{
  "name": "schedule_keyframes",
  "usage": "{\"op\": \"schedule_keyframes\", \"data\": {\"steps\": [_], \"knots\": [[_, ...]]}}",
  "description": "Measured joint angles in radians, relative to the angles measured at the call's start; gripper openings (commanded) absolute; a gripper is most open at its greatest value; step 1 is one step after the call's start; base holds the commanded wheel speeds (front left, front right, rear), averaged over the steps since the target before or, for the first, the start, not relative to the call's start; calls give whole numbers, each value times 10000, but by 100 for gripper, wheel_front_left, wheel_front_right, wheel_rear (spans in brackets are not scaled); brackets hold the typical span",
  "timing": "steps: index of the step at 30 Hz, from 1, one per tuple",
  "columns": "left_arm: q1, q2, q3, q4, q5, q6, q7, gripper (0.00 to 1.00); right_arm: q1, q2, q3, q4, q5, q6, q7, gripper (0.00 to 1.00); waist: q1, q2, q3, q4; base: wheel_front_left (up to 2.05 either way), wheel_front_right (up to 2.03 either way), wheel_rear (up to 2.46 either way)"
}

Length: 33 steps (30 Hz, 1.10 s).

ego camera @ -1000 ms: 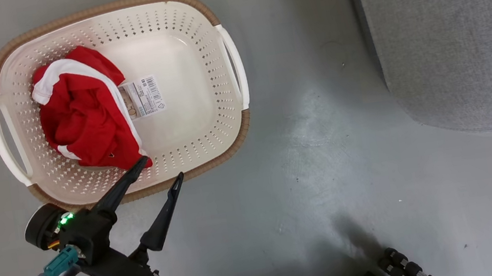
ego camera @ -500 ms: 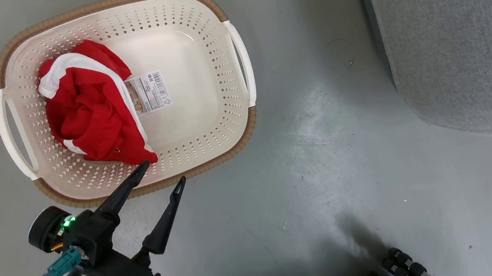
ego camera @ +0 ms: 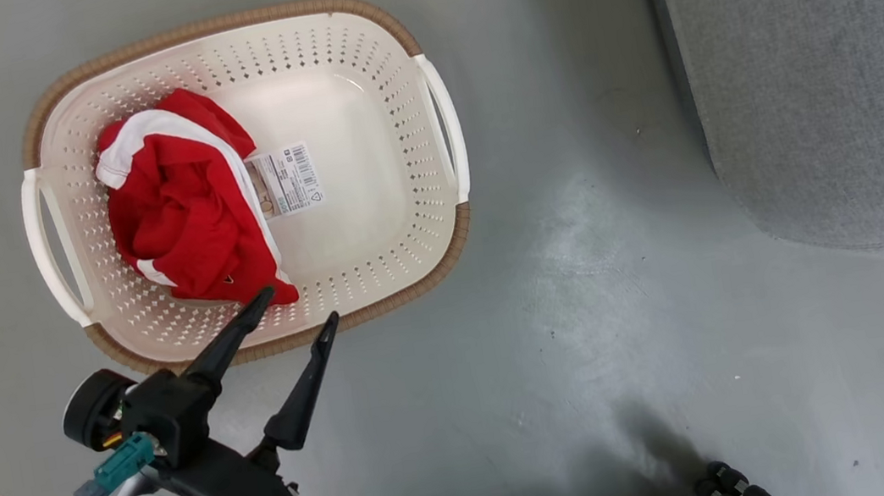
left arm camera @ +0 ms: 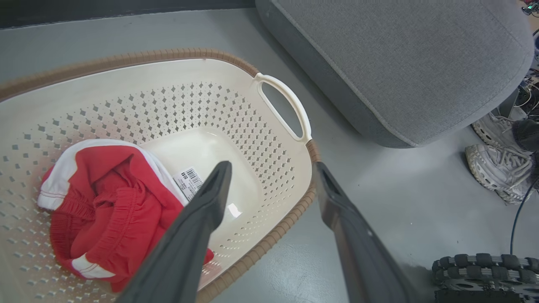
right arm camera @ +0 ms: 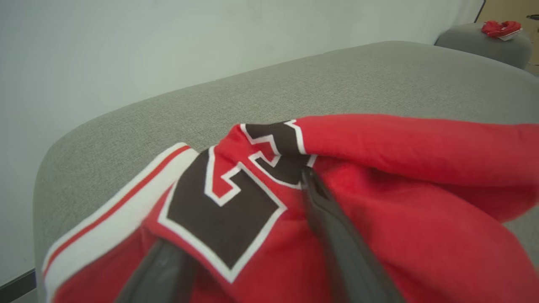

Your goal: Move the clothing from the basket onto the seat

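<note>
Lying crumpled in the left half of the basket [ego camera: 208,24], the red shorts [ego camera: 187,222] look light and limp; a raised fold suits pinching. The left claw [ego camera: 299,305] hovers spread over the basket's near rim. The right claw [right arm camera: 248,202] is buried in the jersey [right arm camera: 421,147], so I cannot tell its grip.

Your head turned a bit, so the basket [ego camera: 393,203] now sits more to the right and lower in view.

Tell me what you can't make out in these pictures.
Right wrist view: jersey drapes over the right gripper, hiding the tip of one jaw.
Head view: label print in the basket is too small.
Head view: dark ribbed object cut off by the bottom edge.
</note>
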Motion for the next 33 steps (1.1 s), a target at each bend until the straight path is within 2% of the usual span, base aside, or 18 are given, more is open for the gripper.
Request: {"op": "schedule_keyframes", "data": {"steps": [5,10,21,33], "knots": [[-1,-263,-86,63,-13,0,0,100,26,-414,-2,330,-63,270,-313,100,0,0,-315,-4,0,0,0],[-1,-477,-134,314,-92,0,0,100,730,-178,230,368,-150,454,-709,100,0,0,-790,-18,0,0,0],[12,-938,-169,698,-236,0,0,100,1579,-207,560,558,-337,961,-922,100,-1,0,-1733,79,0,0,0],[13,-1611,447,1574,-662,0,0,100,2430,642,1551,207,-855,1411,-1151,100,-1,0,-2768,464,0,0,0]]}}
